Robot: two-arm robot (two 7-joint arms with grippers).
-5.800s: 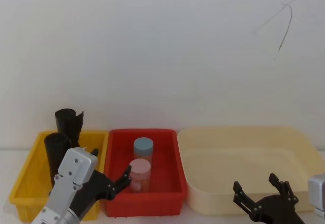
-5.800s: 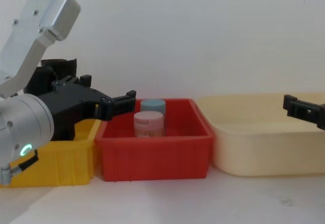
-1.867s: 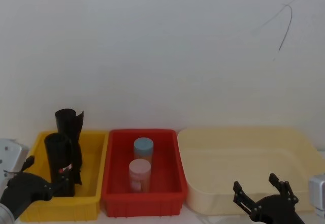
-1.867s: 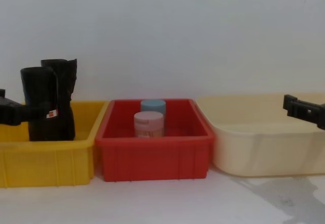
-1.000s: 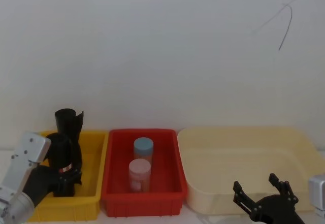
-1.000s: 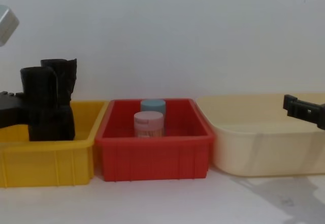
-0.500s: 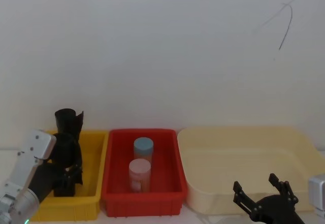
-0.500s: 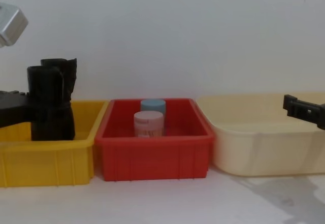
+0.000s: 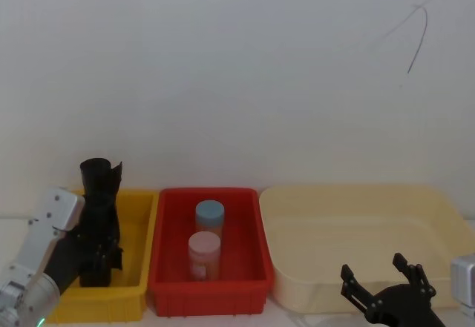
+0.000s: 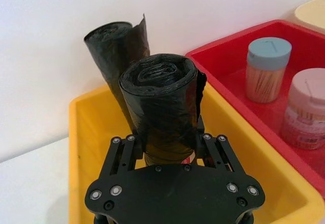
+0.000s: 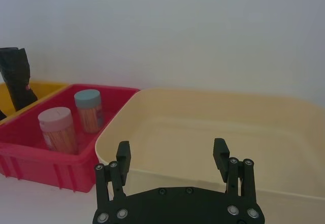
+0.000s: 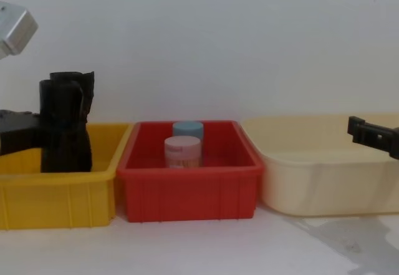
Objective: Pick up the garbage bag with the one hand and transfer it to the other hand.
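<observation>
1. The yellow bin (image 12: 62, 203) holds the garbage bag (image 10: 162, 107) upright, just before a second roll (image 10: 114, 41).
2. The left end effector (image 10: 170, 144) clamps its sides; lift straight up to clear that neighbour.
3. The right end effector (image 11: 171, 150) hangs spread open.

No word, brand or number can be read anywhere. The pink-lidded jar (image 12: 182, 153) in the red bin (image 12: 187, 194) carries a pale label with faint reddish print, too small to make out. Low on the garbage bag (image 10: 162, 107), at far left, a red sliver of label band (image 10: 189, 159) shows no legible lettering.
</observation>
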